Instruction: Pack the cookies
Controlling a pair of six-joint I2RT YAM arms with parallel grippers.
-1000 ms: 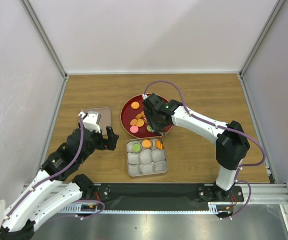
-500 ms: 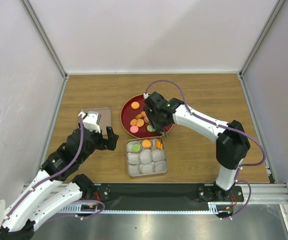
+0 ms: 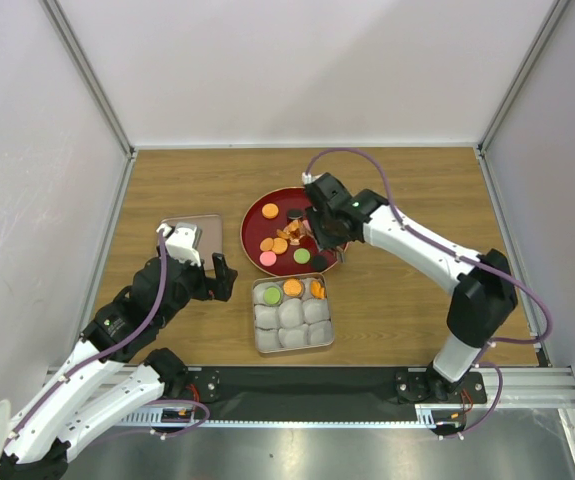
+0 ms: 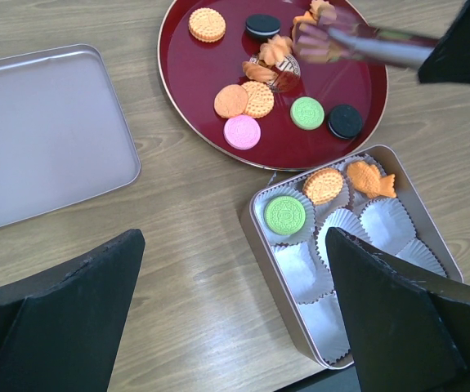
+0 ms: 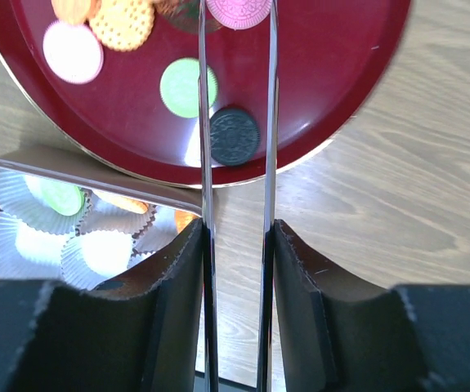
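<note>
I've got the right pincer (image 5: 235, 5) out over the plate (image 4: 195, 75), the two long thin arms of the metal tongs it holds drawn in on a pink cookie (image 5: 239, 13) at the very tips. The cookie fills the gap edge to edge, so I read that as clamped, not just framed. Thin tongs make sense here: the cookies (image 4: 259, 98) lie close together on the plate, and fat fingers would shove the neighbours. Loose ones there: orange, green, black, a paler pink, some flower-shaped.

The tin (image 3: 294, 349) sits just near of the plate, so it's a short carry. Of its paper cups (image 4: 382, 224), the far row is filled with a green, a round orange and a fish-shaped orange; the other six are bare. I'd judge we're about a third in, and the pink one is due for the middle row.

The left pincer (image 4: 235, 245) hangs wide apart over the table (image 4: 177, 229), holding nothing, out of the carry path. The lid (image 4: 47, 131) lies to the left, well apart from the tin, ready for the close.

One worry: gripped by its edges only, that cookie could twist out.
</note>
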